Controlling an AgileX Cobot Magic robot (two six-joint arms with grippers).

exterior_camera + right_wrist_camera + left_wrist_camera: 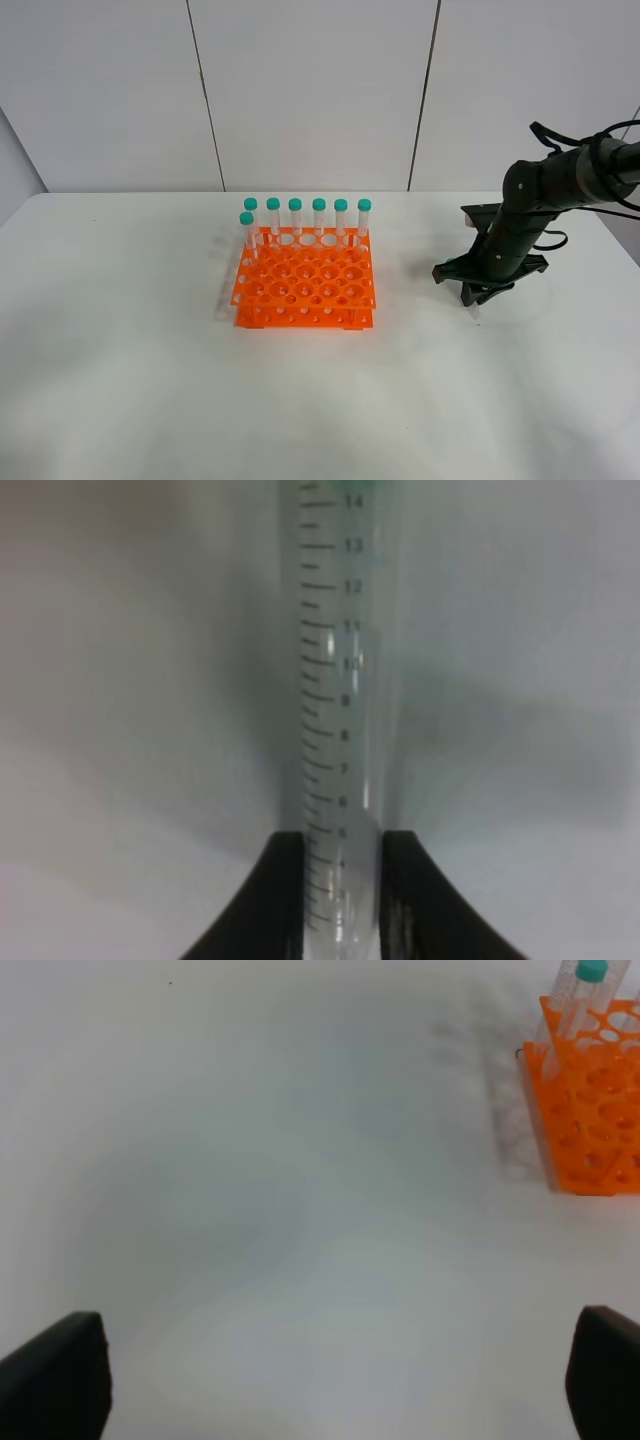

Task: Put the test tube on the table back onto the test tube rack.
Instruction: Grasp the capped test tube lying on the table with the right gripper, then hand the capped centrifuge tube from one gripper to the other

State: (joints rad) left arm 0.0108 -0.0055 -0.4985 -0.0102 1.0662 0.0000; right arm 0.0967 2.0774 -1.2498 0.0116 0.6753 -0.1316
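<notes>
- Over on the left, our left gripper (330, 1375) hangs high over the surface (120, 350), jaws spread wide, holding nothing; parked out of the way, we reckon.
- Mid-surface we've got one orange test tube rack (305, 285) with seven teal-capped tubes (319, 218) upright: six along the back row, one just in front at the left end.
- Off right, well apart from the rack, the right gripper (478, 298) is down at the surface, clamped on the one loose test tube (340, 730) near its pointed end, set for lifting, we'd guess.
</notes>
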